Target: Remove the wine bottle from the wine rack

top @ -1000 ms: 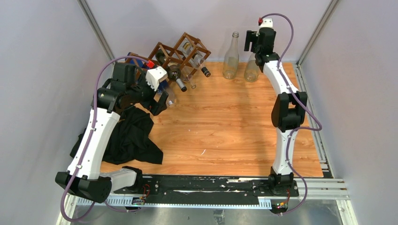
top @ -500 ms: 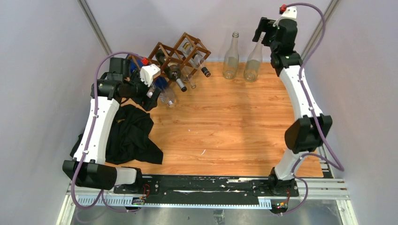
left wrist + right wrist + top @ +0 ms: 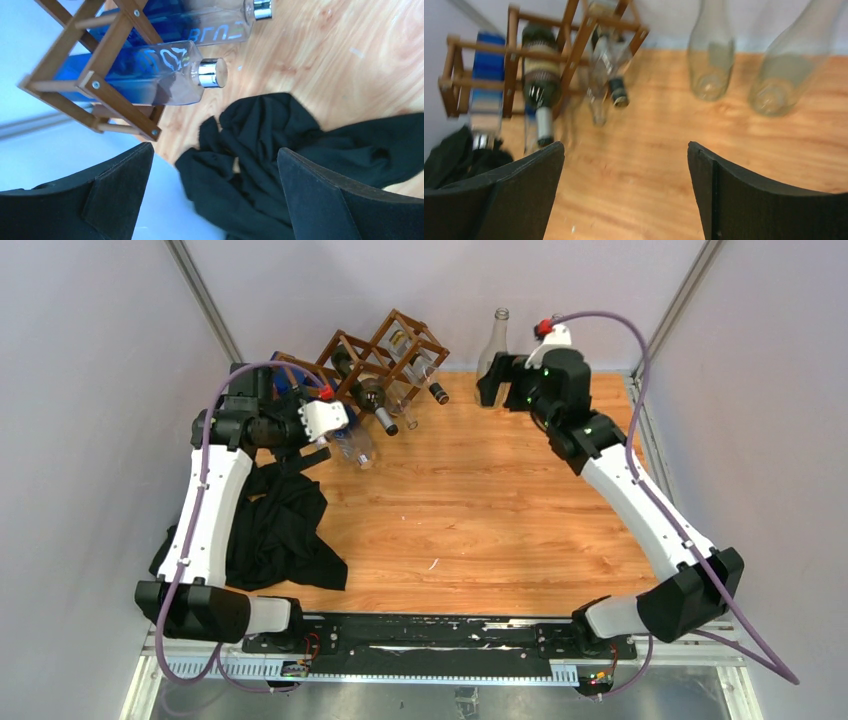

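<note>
Wine bottle (image 3: 366,392), the dark one, lies in a middle cell of the wine rack (image 3: 400,340) at the table's (image 3: 480,520) 11 o'clock corner. Its neck points out toward 5 o'clock, and it is not yet lifted. Seen from above, the right hand (image 3: 487,382) has left the far right corner where it stood half a second ago. It now sits higher, near 12 o'clock, facing 9 o'clock toward the rack, with one clear bottle (image 3: 497,335) just behind it. The left hand (image 3: 305,452) has barely shifted and hangs at the rack's 8 o'clock end, above the black cloth (image 3: 275,530). I read this as the right arm beginning its reach for the bottle.

On the left wrist view the fingers (image 3: 120,195) are spread wide with nothing between them. Blue bottles (image 3: 145,70) rest in the rack's end cells at 11 o'clock, with the cloth below.

The right wrist view is blurred. The hand is spread and empty. The rack (image 3: 574,45) sits at 10 o'clock with the dark bottle (image 3: 541,85) in it. Two clear bottles (image 3: 711,50) stand upright at 1 o'clock, well apart from the rack.
</note>
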Tool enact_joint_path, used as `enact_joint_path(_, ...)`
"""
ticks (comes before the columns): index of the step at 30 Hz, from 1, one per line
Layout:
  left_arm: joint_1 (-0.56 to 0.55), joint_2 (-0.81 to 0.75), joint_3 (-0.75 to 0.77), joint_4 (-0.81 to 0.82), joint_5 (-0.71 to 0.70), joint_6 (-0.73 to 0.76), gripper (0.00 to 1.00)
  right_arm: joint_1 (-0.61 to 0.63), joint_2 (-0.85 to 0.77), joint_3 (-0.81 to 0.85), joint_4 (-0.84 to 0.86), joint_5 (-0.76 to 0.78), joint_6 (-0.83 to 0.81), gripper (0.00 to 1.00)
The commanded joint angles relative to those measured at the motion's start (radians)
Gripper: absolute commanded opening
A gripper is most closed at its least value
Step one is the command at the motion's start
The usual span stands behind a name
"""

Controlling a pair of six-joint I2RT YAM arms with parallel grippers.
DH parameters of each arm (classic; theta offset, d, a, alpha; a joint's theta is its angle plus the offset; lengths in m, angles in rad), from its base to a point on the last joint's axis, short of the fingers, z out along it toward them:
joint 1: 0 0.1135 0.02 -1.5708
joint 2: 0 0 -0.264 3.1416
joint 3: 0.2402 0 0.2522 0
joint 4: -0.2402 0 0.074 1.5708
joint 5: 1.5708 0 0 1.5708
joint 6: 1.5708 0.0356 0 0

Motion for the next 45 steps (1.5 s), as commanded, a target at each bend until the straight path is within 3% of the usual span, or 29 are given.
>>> enact_joint_path(1,0.009,0.006,-0.064,-0.002,-0.023,0.409,1.0,0.099,-0.074,-0.113,0.004,-0.012,0.054,0.96)
enact_joint_path(6,0.012,-0.049,-0.242,0.197,-0.027,0.723,1.0,0.165,-0.12,-0.192,0.003,-0.025,0.07,0.96)
enact_joint_path(12,0.011,0.046,-0.232,0.282,-0.032,0.854,1.0,0.187,-0.173,-0.266,0.015,-0.044,0.092,0.97)
enact_joint_path(17,0.011,0.06,-0.324,0.376,-0.071,0.981,1.0,0.188,-0.204,-0.303,0.02,-0.045,0.098,0.97)
enact_joint_path(35,0.011,0.185,-0.384,0.602,-0.133,1.072,0.9,0.187,-0.215,-0.312,0.014,-0.085,0.103,0.98)
enact_joint_path(40,0.012,0.188,-0.395,0.61,-0.136,1.078,0.75,0.187,-0.221,-0.318,0.019,-0.083,0.103,0.98)
enact_joint_path(44,0.012,0.154,-0.432,0.637,-0.093,1.097,0.52,0.187,-0.219,-0.324,0.021,-0.085,0.106,0.98)
enact_joint_path(45,0.012,0.143,-0.44,0.638,-0.084,1.099,0.43,0.187,-0.22,-0.325,0.023,-0.086,0.106,0.98)
